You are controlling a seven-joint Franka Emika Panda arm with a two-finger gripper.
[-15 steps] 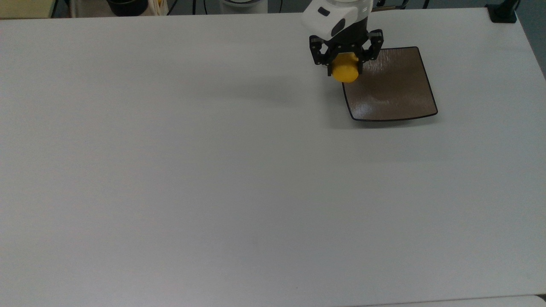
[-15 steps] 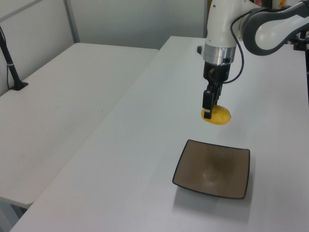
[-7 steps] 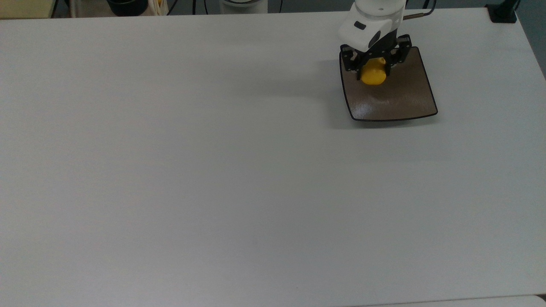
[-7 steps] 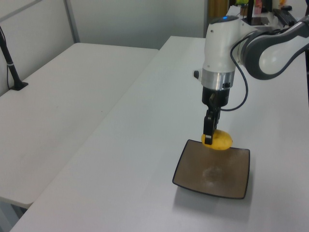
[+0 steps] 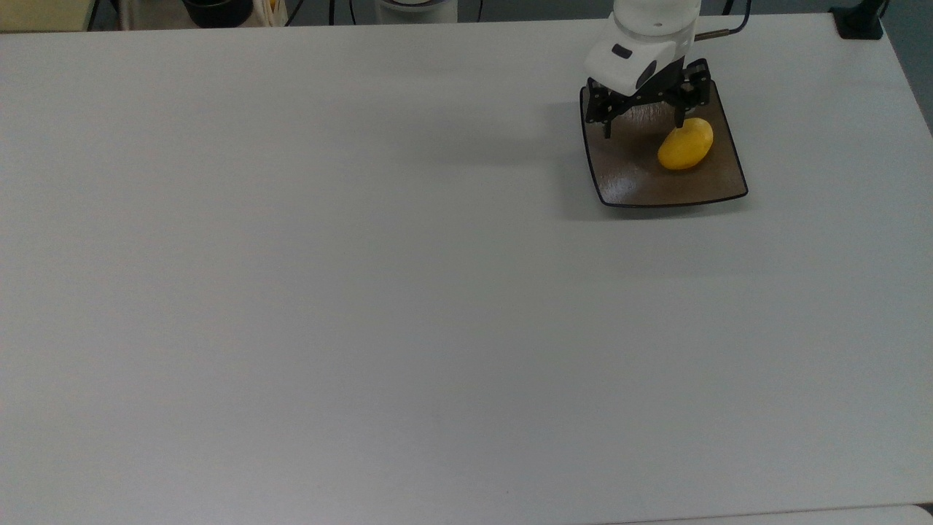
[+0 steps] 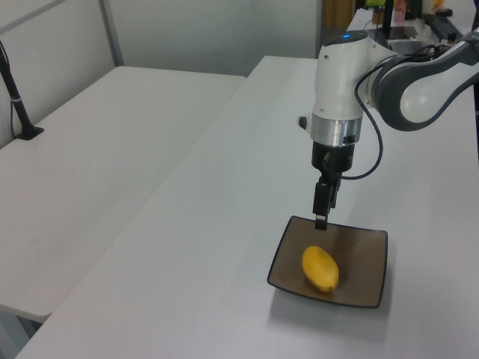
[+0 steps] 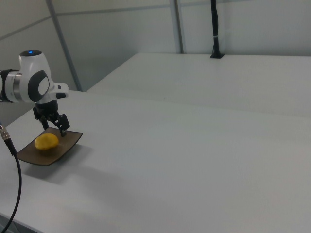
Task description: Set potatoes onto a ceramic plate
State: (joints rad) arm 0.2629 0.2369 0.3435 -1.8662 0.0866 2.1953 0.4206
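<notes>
One small, bright yellow, egg-shaped potato (image 5: 685, 144) lies on its side on the square glossy brown ceramic plate (image 5: 634, 182), loose and gripped by nothing. It sits just below the end effector (image 5: 643, 130), next to the fingertip on the top view's right, though whether the two touch cannot be told. The black two-fingered end effector hangs over the plate's far part with its fingers spread wide apart and nothing between them. In the left view the potato (image 6: 319, 268) rests nearer the camera than the end effector (image 6: 324, 214), inside the plate (image 6: 367, 288), on the plain white tabletop (image 5: 364, 292).
</notes>
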